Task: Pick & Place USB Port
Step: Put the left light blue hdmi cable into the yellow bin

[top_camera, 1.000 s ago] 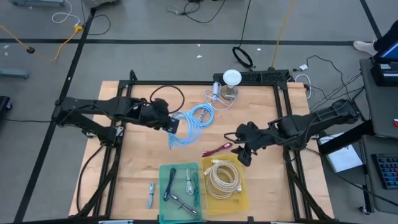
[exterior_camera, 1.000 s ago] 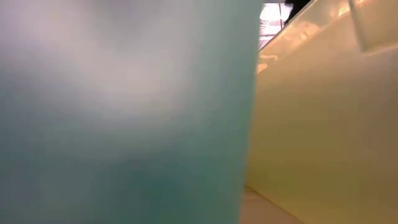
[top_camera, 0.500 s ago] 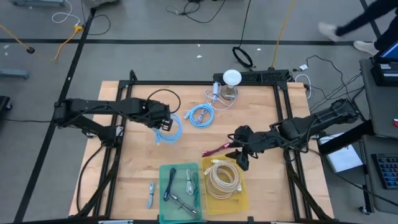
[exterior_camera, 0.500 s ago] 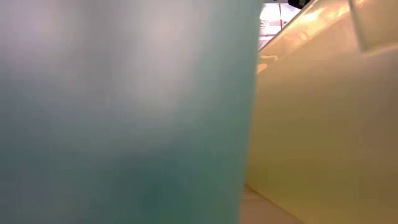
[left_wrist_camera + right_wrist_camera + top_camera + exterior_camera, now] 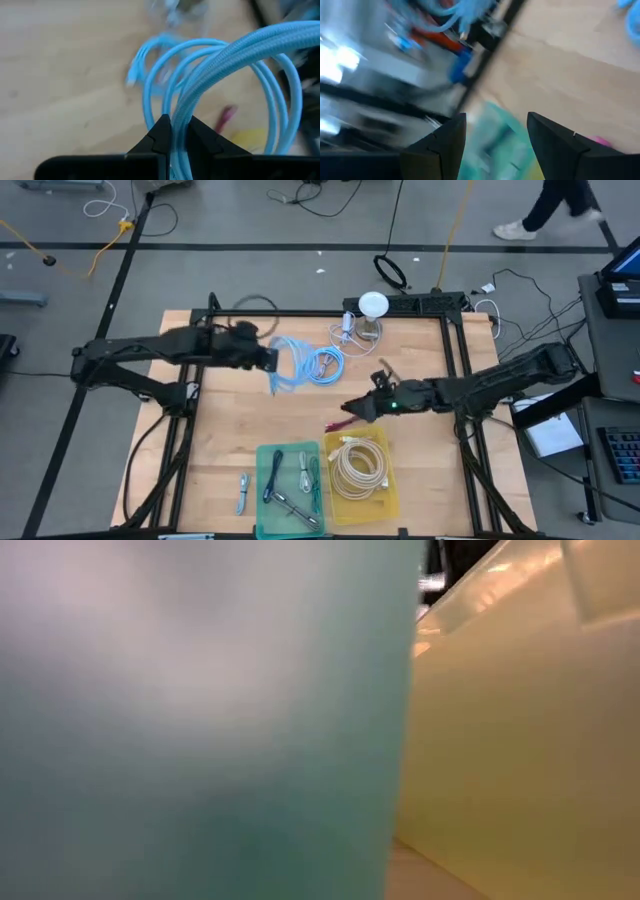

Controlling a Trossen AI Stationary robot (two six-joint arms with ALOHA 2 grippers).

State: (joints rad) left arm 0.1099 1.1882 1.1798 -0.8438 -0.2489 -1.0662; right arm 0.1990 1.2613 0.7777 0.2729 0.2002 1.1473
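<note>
A wooden table [image 5: 210, 440] is carrying a green bin [image 5: 262, 458], a yellow bin [image 5: 392, 485], a blue cable coil [image 5: 324, 364] and a pink cable [image 5: 347, 422].

On the table [image 5: 220, 440], 2 bins sit side by side at the front edge: the left bin [image 5: 262, 480] holds small bundled cables, the right bin [image 5: 390, 498] holds a coiled cable [image 5: 358, 465]. A small bundled cable lies just left of the bins. A small cable [image 5: 338, 423] lies just behind the right bin, at the tip of the right gripper [image 5: 352, 409]. Farther back, near the middle, the left gripper [image 5: 176, 131] holds one cable bundle [image 5: 287, 367] just left of a second coil [image 5: 325, 363]. A round-topped stand [image 5: 373, 307] sits at the back edge.
</note>
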